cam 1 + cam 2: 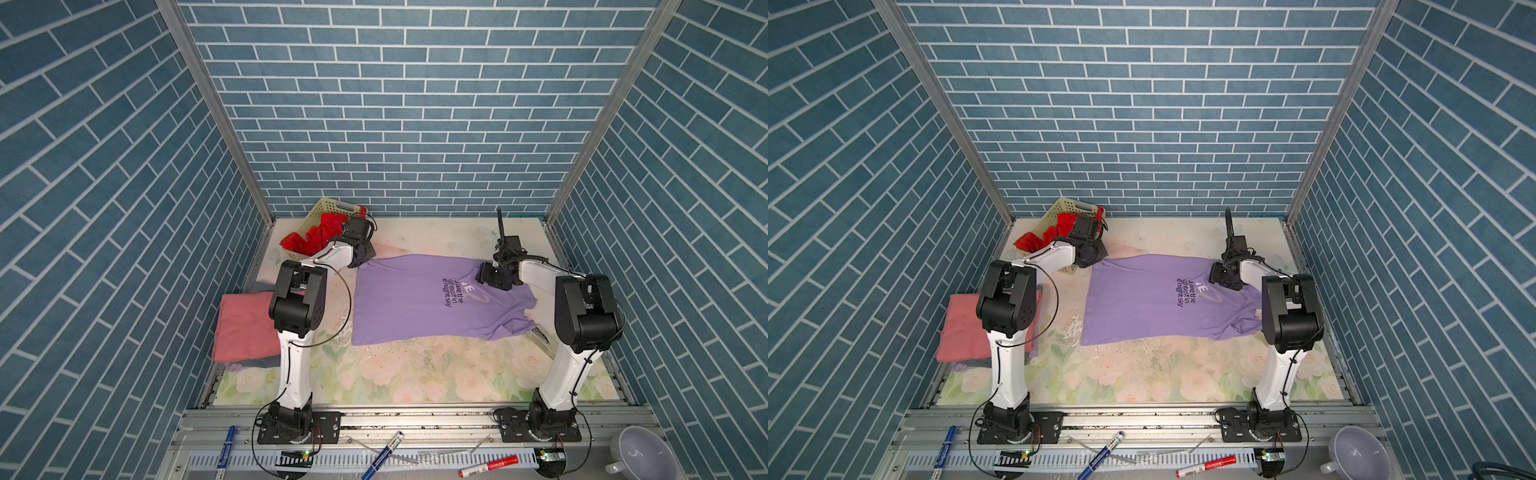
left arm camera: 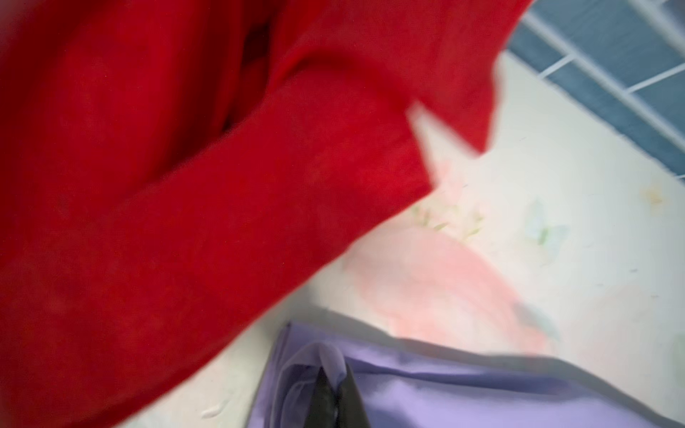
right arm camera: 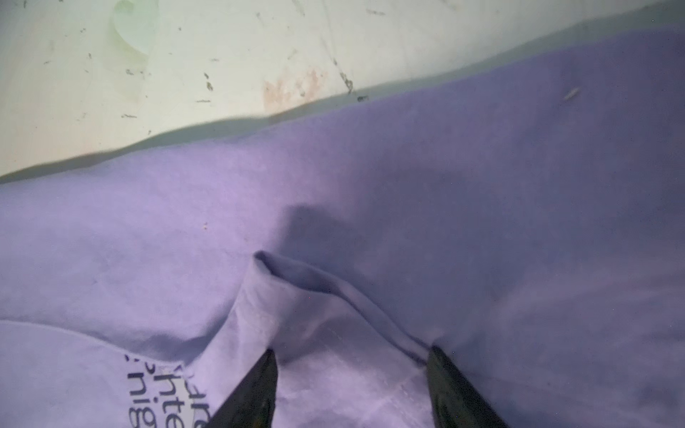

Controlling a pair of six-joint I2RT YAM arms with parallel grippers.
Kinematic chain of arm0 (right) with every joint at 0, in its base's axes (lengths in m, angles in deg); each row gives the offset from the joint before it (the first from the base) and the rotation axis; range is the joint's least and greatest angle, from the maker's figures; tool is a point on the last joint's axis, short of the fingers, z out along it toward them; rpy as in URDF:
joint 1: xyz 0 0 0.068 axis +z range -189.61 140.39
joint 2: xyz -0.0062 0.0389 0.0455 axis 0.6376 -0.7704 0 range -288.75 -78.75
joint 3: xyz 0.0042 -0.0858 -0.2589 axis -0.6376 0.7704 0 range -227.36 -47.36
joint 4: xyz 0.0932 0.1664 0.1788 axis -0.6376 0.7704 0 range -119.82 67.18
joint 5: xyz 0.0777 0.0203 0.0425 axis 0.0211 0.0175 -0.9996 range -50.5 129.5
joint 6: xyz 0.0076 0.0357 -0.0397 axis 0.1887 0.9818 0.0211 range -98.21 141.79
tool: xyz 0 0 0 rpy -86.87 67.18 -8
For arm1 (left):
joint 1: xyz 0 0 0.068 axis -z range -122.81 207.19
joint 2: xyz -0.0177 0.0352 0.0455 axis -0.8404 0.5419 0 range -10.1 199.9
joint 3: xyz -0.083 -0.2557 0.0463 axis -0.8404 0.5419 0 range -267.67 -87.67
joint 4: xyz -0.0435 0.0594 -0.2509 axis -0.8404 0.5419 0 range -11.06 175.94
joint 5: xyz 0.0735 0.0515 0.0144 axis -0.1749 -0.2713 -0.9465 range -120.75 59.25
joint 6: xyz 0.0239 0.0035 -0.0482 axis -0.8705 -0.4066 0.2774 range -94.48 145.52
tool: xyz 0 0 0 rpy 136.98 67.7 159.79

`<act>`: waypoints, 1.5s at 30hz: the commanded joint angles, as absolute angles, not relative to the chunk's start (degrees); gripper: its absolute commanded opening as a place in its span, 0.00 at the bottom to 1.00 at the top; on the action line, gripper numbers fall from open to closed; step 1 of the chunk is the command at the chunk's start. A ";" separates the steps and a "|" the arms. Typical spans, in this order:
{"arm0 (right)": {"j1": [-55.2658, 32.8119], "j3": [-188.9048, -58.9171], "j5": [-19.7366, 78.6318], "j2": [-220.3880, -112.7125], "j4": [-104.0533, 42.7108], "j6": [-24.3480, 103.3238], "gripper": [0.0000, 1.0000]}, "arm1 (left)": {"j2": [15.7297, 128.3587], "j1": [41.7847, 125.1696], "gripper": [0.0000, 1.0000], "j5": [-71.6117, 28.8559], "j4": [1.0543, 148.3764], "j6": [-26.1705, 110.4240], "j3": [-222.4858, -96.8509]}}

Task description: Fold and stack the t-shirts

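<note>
Salmon-pink folded tee (image 1: pixel 245 328) is stacked, I think on a grey tee (image 1: pixel 257 362). Lilac-purple printed tee (image 1: pixel 415 307) lies unfolded, red cloth tee (image 1: pixel 328 226) waiting. My left hand (image 2: pixel 333 374) pinches the lilac corner, right hand (image 3: pixel 352 350) spread.

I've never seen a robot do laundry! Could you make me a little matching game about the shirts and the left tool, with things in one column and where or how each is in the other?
Things:
1. purple tee
2. red tee
3. pink tee
4. left tool

States:
a. bunched in the basket
b. folded, far left
c. spread out in the middle
d. shut on a corner of purple cloth

Pairs: 1-c, 2-a, 3-b, 4-d
</note>
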State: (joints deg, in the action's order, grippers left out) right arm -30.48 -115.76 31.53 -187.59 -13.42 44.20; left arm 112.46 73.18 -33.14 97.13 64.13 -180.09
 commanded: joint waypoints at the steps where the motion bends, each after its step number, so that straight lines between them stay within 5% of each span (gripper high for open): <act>1: -30.28 -113.65 32.38 -189.56 -12.22 43.23 0.61 | 111.52 72.92 0.00 -31.90 96.33 60.64 -184.46; 9: -30.47 -112.28 31.79 -189.02 -10.91 43.15 0.53 | 100.41 74.57 0.00 -33.41 98.35 51.89 -177.83; 11: -30.50 -111.88 31.55 -188.42 -10.14 43.12 0.52 | 96.69 74.65 0.19 -33.66 99.66 54.36 -170.96; 13: -30.55 -112.00 31.79 -187.72 -8.68 42.59 0.52 | 94.09 75.12 0.19 -34.46 100.07 57.84 -163.34; 17: -30.80 -112.74 32.28 -185.35 -6.14 41.48 0.52 | 90.87 75.81 0.65 -40.59 104.59 64.77 -155.21; 34: -31.61 -118.15 33.09 -184.97 -7.69 40.77 0.61 | 103.01 76.35 0.66 -33.19 102.50 64.30 -171.23; 45: -31.64 -131.19 26.17 -194.73 -9.82 39.02 0.62 | 103.28 76.35 0.66 -32.77 101.97 65.07 -171.19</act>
